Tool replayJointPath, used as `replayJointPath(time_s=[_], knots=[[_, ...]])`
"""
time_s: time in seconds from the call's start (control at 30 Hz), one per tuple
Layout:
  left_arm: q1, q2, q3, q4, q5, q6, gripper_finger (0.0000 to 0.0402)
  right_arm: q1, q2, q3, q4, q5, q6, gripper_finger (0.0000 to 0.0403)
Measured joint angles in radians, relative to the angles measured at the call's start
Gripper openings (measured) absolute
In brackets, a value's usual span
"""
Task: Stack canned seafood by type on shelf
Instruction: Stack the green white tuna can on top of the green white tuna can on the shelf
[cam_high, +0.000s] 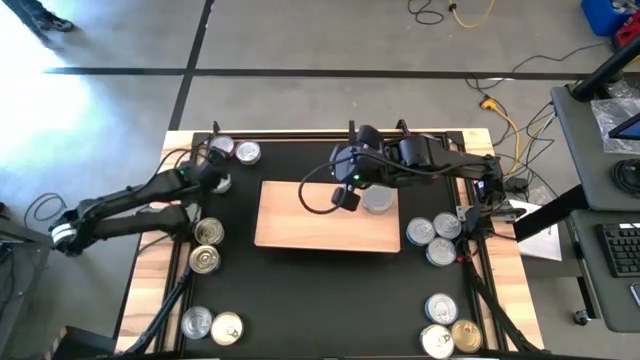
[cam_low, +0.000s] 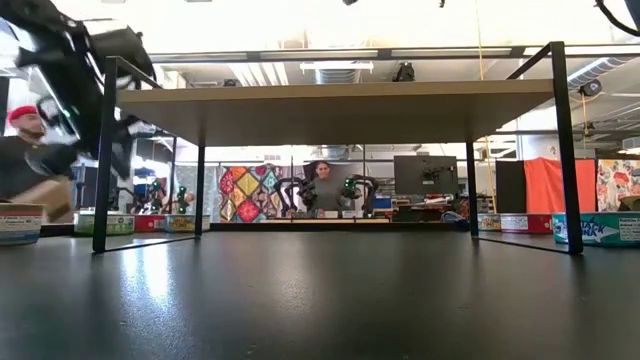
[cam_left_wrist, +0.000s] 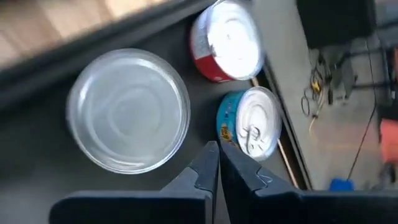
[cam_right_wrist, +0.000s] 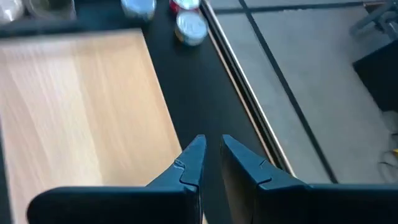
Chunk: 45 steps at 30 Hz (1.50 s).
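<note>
The shelf (cam_high: 328, 215) is a pale wood board on black legs in the middle of the black mat; one silver tin (cam_high: 378, 200) stands on it. My left gripper (cam_left_wrist: 219, 160) is shut and empty at the far left. Its tips point down between a plain silver tin (cam_left_wrist: 127, 111) and a blue-labelled tin (cam_left_wrist: 252, 124), with a red-labelled tin (cam_left_wrist: 227, 40) beyond. My right gripper (cam_right_wrist: 211, 148) is slightly open and empty, high over the shelf's edge (cam_right_wrist: 146, 93). In the high view it is next to the tin on the shelf.
More tins stand in groups on the mat: left (cam_high: 206, 246), near left (cam_high: 212, 325), right (cam_high: 434, 237), near right (cam_high: 448, 328). The shelf's black legs (cam_low: 103, 150) stand on the mat. Cables hang from both arms. A person sits in the room behind.
</note>
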Motion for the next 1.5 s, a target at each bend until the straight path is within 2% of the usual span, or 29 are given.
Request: replayJointPath(time_s=[0.1,0.27,0.4,0.5,0.73,0.9,1.17,1.5], knots=[[0.049,0.063,-0.036,0.100,0.013,-0.075,0.0000,0.000,0.000,0.000,-0.057,0.000,-0.055,0.0038],[0.072,0.186,-0.050,0.149,-0.014,-0.274,0.0000,-0.005,-0.001,0.000,-0.128,0.000,-0.144,0.0038],[0.072,0.270,-0.050,0.181,-0.040,-0.289,0.0000,-0.024,-0.008,0.000,-0.137,-0.001,-0.220,0.0038],[0.072,0.309,-0.049,0.155,-0.015,-0.355,0.0000,-0.042,-0.016,0.000,-0.144,-0.001,-0.252,0.0038],[0.005,0.300,-0.040,0.153,0.081,-0.386,0.0000,-0.074,-0.041,0.000,-0.155,-0.002,-0.258,0.0038],[-0.053,0.239,-0.035,0.041,0.108,-0.415,0.0000,-0.078,-0.059,0.000,-0.160,-0.006,-0.267,0.0038],[-0.215,0.164,-0.036,-0.109,0.137,-0.419,0.0000,-0.078,-0.082,0.000,-0.170,-0.009,-0.199,0.0038],[-0.633,0.145,-0.034,-0.238,0.150,-0.422,0.0000,-0.078,-0.083,0.000,-0.179,-0.012,-0.116,0.0038]])
